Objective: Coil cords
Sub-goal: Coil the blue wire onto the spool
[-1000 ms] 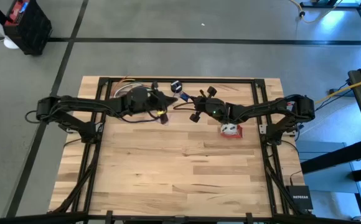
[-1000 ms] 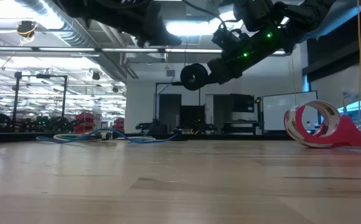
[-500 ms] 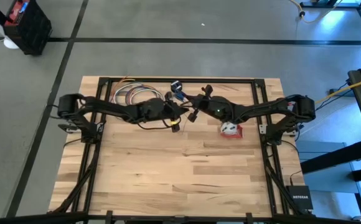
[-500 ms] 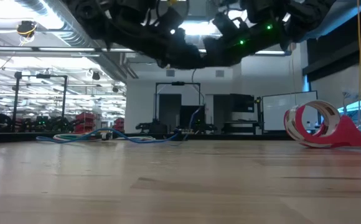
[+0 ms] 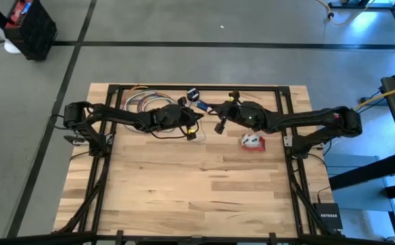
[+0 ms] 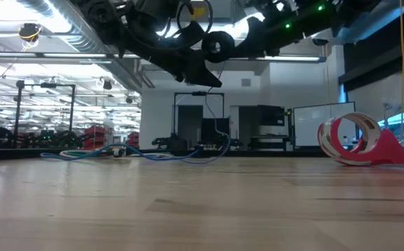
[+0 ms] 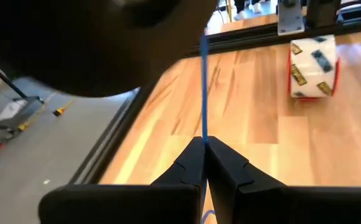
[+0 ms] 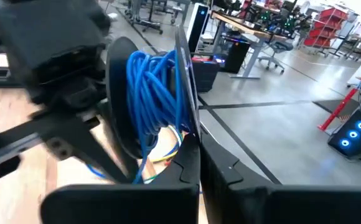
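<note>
High view: left gripper (image 5: 196, 125) and right gripper (image 5: 219, 116), the left pinching the blue cord (image 7: 203, 93), the right holding the black puck by its rim, mid-air

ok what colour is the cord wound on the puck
Blue cord, wound round the black puck; clearest in the right wrist view.

The only readable text is "NETGEAR", probably, in small white letters on a black box (image 5: 329, 218) on the table's (image 5: 184, 184) near right corner.
</note>
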Tool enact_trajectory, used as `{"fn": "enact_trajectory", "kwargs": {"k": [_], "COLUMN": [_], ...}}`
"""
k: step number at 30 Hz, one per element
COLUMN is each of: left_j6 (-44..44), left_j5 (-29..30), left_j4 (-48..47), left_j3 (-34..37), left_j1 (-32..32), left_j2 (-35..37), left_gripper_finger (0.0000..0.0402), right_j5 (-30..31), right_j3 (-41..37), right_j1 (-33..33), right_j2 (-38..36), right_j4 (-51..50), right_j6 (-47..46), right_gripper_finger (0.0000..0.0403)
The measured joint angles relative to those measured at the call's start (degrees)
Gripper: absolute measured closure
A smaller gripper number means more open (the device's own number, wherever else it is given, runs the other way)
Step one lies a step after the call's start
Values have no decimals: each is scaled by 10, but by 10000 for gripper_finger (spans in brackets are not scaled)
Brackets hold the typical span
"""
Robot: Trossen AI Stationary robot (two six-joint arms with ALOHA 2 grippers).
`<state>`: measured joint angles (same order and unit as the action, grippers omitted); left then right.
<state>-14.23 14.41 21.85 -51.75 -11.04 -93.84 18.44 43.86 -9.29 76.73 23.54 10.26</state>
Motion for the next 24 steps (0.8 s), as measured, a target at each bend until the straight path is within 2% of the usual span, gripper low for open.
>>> {"fn": "enact_trajectory", "kwargs": {"k": [10,13,19,24], "left_j6": [-30,-27,-25,-20], "left_j5": [0,2,-3,-7], "left_j4": [19,-13,0,-6], "left_j3": [0,-1,-4,-3], "left_j1": [-8,-10,-12,-12], "left_j2": [1,-4,-1,-1], "left_gripper_finger": [393,369,308,286], "right_j5": [-7,-11,-15,-16], "right_j3": [0,3,2,2], "right_j1": [3,3,3,3], "right_j2": [-33,-39,-36,-36], "right_j4": [-28,-15,-22,-24], "right_j6": [5,4,6,10], "right_gripper_finger": [402,402,402,402]}}
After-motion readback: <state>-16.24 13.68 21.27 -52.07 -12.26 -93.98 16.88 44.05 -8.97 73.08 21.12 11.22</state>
